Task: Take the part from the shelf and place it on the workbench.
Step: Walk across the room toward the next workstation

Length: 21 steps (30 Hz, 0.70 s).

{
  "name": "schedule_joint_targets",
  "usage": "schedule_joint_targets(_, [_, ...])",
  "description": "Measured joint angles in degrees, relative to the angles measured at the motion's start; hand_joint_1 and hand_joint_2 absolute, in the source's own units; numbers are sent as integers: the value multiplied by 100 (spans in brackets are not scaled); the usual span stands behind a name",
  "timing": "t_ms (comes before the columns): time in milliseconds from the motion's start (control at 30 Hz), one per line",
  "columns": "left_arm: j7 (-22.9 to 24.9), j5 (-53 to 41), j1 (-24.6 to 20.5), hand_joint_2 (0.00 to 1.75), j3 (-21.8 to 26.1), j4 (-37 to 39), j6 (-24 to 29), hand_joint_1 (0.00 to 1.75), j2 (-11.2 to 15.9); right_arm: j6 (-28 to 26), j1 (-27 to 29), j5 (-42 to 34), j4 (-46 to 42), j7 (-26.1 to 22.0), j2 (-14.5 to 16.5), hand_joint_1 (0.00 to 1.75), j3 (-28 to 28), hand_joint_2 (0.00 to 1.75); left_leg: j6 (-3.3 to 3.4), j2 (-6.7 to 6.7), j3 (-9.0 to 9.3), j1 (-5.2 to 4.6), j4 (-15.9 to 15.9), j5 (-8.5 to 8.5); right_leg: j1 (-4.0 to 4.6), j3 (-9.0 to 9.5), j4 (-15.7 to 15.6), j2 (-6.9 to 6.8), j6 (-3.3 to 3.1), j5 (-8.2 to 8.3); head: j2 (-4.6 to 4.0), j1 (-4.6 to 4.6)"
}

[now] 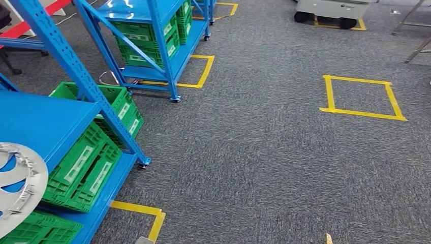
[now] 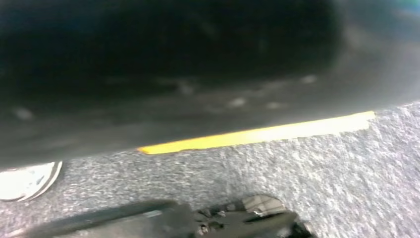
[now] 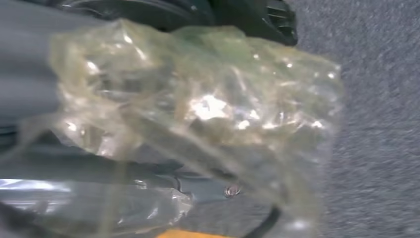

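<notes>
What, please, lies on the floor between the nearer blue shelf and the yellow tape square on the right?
In the head view, only bare grey carpet lies between the blue shelf and the yellow tape square.

High head view; floor-close wrist views

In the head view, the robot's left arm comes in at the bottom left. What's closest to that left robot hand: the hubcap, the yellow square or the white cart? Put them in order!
1. Hubcap: low on the left, on the blue shelf.
2. Yellow square: taped on the carpet, over to the right.
3. White cart: far off at the top.
</notes>
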Motion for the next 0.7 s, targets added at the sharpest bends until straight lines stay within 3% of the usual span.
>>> schedule_joint_targets(67, [1,-1,-22,0,-1,0,0,0,-4,-1,10,0,0,1,0,0,-2,0,38,-128,25,11,-2,-12,-26,-374,662,274,27,-297,1,10])
schedule_joint_targets(100, [1,-2,-32,0,-2,0,0,0,-7,-1,20,0,1,1,1,0,-3,0,51,-205,34,10,0,-22,-30,-622,1060,335,35,-439,1,11])
schedule_joint_targets(133, [1,-2,-33,0,-2,0,0,0,-7,-2,30,0,1,2,2,0,-4,0,59,-283,51,9,1,-39,-31,-844,1358,361,42,-506,0,10])
schedule_joint_targets(167, [1,-2,-27,0,-2,0,0,0,-7,-3,36,0,1,2,3,0,-5,0,59,-363,80,9,2,-61,-31,-982,1469,374,46,-462,0,10])
schedule_joint_targets(200, [1,-2,-17,0,-2,0,0,0,-8,-4,38,0,1,2,4,0,-8,0,51,-444,124,13,2,-88,-34,-1010,1352,387,44,-293,-1,9])
schedule_joint_targets(233, [1,-2,-9,0,-2,0,-1,0,-8,-5,39,0,1,2,4,0,-9,0,34,-527,178,20,3,-122,-38,-939,1039,422,39,-26,-1,9])
schedule_joint_targets(267, [1,-2,-4,0,-2,0,-1,0,-9,-6,40,0,1,2,4,0,-11,0,10,-606,230,30,2,-157,-50,-820,674,527,36,231,-1,11])
schedule_joint_targets(300, [1,-2,-9,0,-2,1,-2,0,-8,-6,39,0,2,2,4,0,-14,0,-20,-685,265,40,8,-189,-61,-727,326,638,21,353,-1,15])
schedule_joint_targets(367, [2,-2,-22,0,-2,2,-2,0,-8,-5,38,0,3,3,4,0,-18,0,-97,-815,275,54,24,-233,-60,-615,14,784,-46,407,0,30])
schedule_joint_targets(433, [4,-2,-9,0,-1,3,-2,0,-7,-5,36,0,2,4,7,0,-19,0,-165,-880,274,60,39,-254,-47,-547,-21,697,-136,419,1,31])
schedule_joint_targets(500, [5,-2,1,0,-1,4,-2,0,-5,-6,32,-1,1,2,11,0,-19,0,-210,-689,206,47,228,-318,-49,-463,-52,572,-198,424,0,8])
schedule_joint_targets(567, [5,-2,-24,0,-2,4,-2,0,-5,-5,32,-2,0,1,14,0,-21,0,-243,-379,-114,32,814,-545,-30,-392,-72,429,-254,378,0,-14])
schedule_joint_targets(600, [5,-2,-35,0,-2,4,-2,0,-5,-5,36,-2,0,1,14,0,-21,0,-251,-289,-341,30,1187,-700,-11,-365,-74,354,-280,341,-1,-24])
schedule_joint_targets(667, [6,-2,-21,0,-1,4,-2,0,-3,-4,41,-2,0,2,14,0,-22,0,-234,-236,-670,26,1632,-829,30,-290,-74,218,-311,258,-1,-25])
schedule_joint_targets(700, [7,-2,-6,0,-1,4,-3,0,-1,-4,39,-2,0,2,14,0,-21,0,-204,-225,-704,15,1588,-722,50,-237,-74,155,-321,212,-1,-25])
